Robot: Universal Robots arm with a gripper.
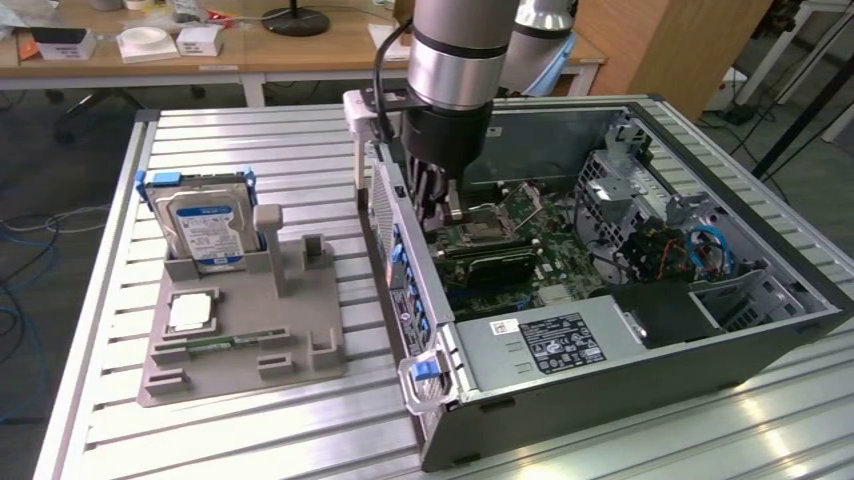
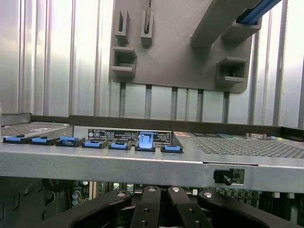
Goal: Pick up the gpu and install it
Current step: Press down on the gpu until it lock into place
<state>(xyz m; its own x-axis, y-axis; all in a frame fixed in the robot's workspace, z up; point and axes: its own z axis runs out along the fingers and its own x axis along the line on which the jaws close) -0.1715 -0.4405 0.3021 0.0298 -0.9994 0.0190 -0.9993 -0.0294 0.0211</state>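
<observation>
- The arm's gripper (image 1: 451, 205) stands inside the open computer case (image 1: 747, 330), lowered over the motherboard (image 1: 534, 255) close to the case's rear wall.
- In the wrist view the gripper (image 2: 161, 209) has its dark fingers (image 2: 147, 206) drawn fully together, with no gap between them.
- Whether the gpu is clamped between the fingers cannot be told; no dark card with a metal bracket can be made out for certain in either view.
- A dark, flat component (image 1: 501, 265) lies across the motherboard just below the fingertips in the exterior view; whether it is the gpu cannot be confirmed.
- The grey parts holder (image 1: 240, 340) rests on the slatted table (image 1: 120, 250), to the exterior view's left of the case.
- A silver, blue-labelled hard drive (image 1: 207, 225) stands upright in the holder's far end.
- A small green memory stick (image 1: 220, 343) lies flat in a slot near the holder's front.
- The upright slots (image 1: 287, 250) in the middle of the holder carry nothing.
- The wrist view shows the case's rear edge with a row of blue clips (image 2: 95, 142) and, beyond it, the holder (image 2: 180, 47).
- A silver power supply (image 1: 554, 345) sits in the case's near corner.
</observation>
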